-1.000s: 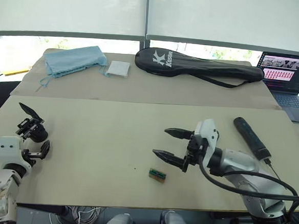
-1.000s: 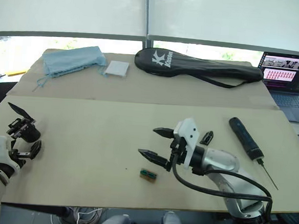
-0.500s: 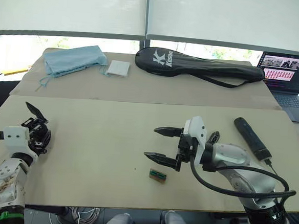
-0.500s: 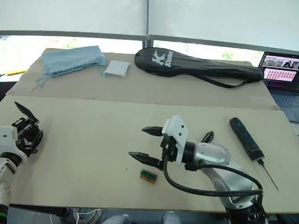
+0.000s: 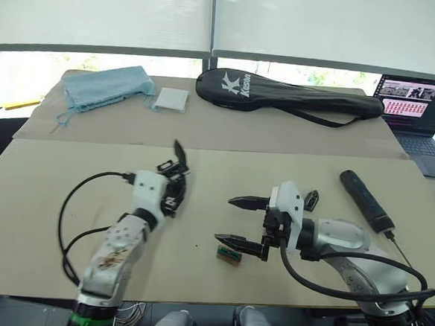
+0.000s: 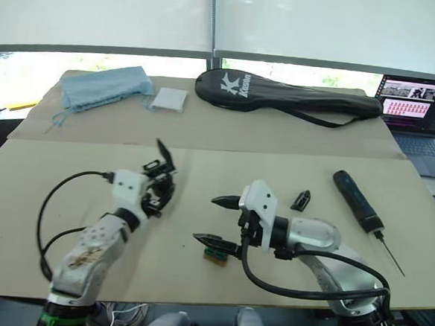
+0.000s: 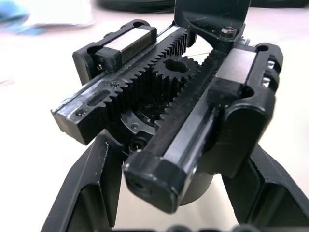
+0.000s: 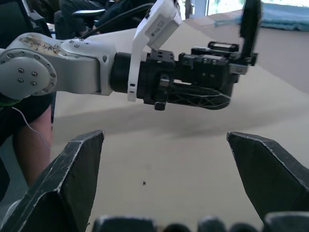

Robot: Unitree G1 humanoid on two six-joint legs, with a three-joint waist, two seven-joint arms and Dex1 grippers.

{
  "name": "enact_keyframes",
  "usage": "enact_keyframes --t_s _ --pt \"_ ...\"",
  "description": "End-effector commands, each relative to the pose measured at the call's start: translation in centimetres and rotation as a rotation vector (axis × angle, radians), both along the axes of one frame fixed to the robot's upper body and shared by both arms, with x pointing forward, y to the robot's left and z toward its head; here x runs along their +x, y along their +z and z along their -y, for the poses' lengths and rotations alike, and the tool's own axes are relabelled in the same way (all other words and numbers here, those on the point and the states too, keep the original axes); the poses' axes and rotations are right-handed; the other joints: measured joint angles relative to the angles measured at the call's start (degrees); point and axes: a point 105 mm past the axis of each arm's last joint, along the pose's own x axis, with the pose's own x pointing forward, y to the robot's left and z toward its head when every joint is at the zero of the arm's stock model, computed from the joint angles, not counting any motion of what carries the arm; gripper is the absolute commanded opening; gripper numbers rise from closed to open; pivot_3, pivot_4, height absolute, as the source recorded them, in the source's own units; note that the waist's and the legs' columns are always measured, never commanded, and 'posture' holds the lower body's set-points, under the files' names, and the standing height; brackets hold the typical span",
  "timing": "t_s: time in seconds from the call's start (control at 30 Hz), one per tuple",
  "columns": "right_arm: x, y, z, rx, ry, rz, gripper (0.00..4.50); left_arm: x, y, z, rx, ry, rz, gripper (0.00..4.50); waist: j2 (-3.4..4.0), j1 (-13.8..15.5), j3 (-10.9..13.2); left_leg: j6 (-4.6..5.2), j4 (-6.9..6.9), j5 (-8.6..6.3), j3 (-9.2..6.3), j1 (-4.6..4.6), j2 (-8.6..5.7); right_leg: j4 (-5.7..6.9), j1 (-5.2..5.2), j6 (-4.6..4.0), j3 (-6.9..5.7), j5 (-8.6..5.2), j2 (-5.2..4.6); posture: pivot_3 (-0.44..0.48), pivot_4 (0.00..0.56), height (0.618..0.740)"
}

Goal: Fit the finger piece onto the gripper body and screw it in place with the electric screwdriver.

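Nearest the camera, low in the centre of the frame, a small green-and-tan block [image 5: 229,255] lies on the pale counter [image 5: 224,171]. The right tool [image 5: 233,221] hovers well above it, its two black fingers spread wide and empty, pointing toward the left of the frame; the lower fingertip appears right beside the block, but they do not touch.

Left of centre, the left tool [image 5: 172,188] is closed around the gripper body [image 5: 173,184], a small black blocky mechanism. In the left wrist view the gripper body [image 7: 166,121] shows toothed racks and a central gear between the tool's fingers [image 7: 82,193]. Its one black pointed finger sticks up and away, toward the top of the frame, tilted slightly left.

Right of centre, the finger piece [image 6: 301,200] lies on the counter, a small black wedge with its long axis running diagonally, its narrow end toward the upper right. It is apart from both tools.

Further right, the electric screwdriver [image 6: 356,200] lies flat, long axis diagonal, its thin metal bit pointing toward the lower right.

On the far counter sit a black racket bag [image 5: 288,95], a blue cloth [image 5: 105,86], a white packet [image 5: 171,99], and an open laptop [image 5: 417,110] at the right edge.
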Motion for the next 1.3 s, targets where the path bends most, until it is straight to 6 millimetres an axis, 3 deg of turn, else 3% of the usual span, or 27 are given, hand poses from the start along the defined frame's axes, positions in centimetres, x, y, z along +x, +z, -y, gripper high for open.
enact_keyframes --t_s 0.03,0.33,0.53,0.57,0.67,0.83,1.0,1.17,1.3 --pt "-0.2 1.2 0.3 0.033 -0.014 0.044 4.50 0.6 1.2 2.1 0.016 -0.004 0.051 2.33 0.00 0.01 0.00 -0.01 -0.01 0.01 0.00 0.00 0.02 0.00 0.00 0.00 0.01 0.00 0.01 0.000 0.150 0.736" --pt "-0.1 0.3 0.7 0.042 -0.077 0.035 4.50 1.2 -0.7 4.7 -0.016 -0.036 -0.024 2.33 0.00 0.35 0.00 -0.01 0.04 0.02 0.00 -0.01 -0.01 -0.03 0.02 -0.02 0.03 0.00 0.01 0.000 0.150 0.736" --pt "1.3 -0.6 2.8 0.019 -0.228 0.048 4.50 1.2 -1.3 4.0 0.017 -0.043 -0.028 2.33 0.00 0.99 0.00 0.01 0.08 0.01 0.00 -0.01 -0.05 -0.03 0.04 -0.01 0.01 0.00 -0.01 0.000 0.150 0.736" --pt "1.4 -0.6 3.1 0.025 -0.243 0.048 4.50 1.0 -1.2 3.9 0.025 -0.054 -0.020 3.38 0.00 0.97 0.00 0.00 0.08 0.01 0.01 -0.01 -0.04 -0.03 0.04 -0.01 0.02 0.00 -0.01 0.000 0.150 0.736" --pt "1.3 -0.4 3.5 0.033 -0.258 0.046 4.50 0.5 -1.0 3.3 0.023 -0.059 -0.025 4.46 0.02 0.76 -0.01 0.00 0.06 0.01 0.01 0.00 -0.01 -0.01 0.02 -0.01 0.04 0.00 0.02 0.000 0.150 0.736" --pt "1.5 -0.7 3.6 0.027 -0.259 0.046 4.50 -0.9 -1.2 1.7 0.031 -0.092 -0.063 4.46 0.02 0.61 -0.01 0.00 0.06 0.01 0.02 0.01 0.00 -0.01 0.02 -0.01 0.06 0.00 0.03 0.000 0.150 0.736" --pt "1.5 -0.5 3.0 0.032 -0.237 0.050 4.50 -2.2 -1.6 -0.8 0.107 -0.237 -0.120 4.46 0.05 0.14 -0.02 -0.02 0.03 0.02 0.01 0.03 0.03 0.02 0.00 -0.03 0.05 0.00 0.07 0.000 0.150 0.736" --pt "1.4 -0.6 3.0 0.007 -0.220 0.061 4.50 -1.4 -2.9 -2.3 0.216 -0.468 -0.138 4.46 0.13 0.46 -0.05 -0.04 0.03 0.03 0.01 0.07 -0.03 0.01 0.05 -0.03 -0.04 -0.01 0.21 0.000 0.150 0.736" --pt "1.0 -0.7 3.1 0.002 -0.214 0.057 4.50 1.0 -2.8 -2.3 0.226 -0.582 -0.132 4.46 0.12 0.84 -0.05 -0.03 0.06 0.03 -0.01 0.06 -0.07 -0.03 0.06 -0.03 -0.16 0.00 0.16 0.000 0.150 0.736"
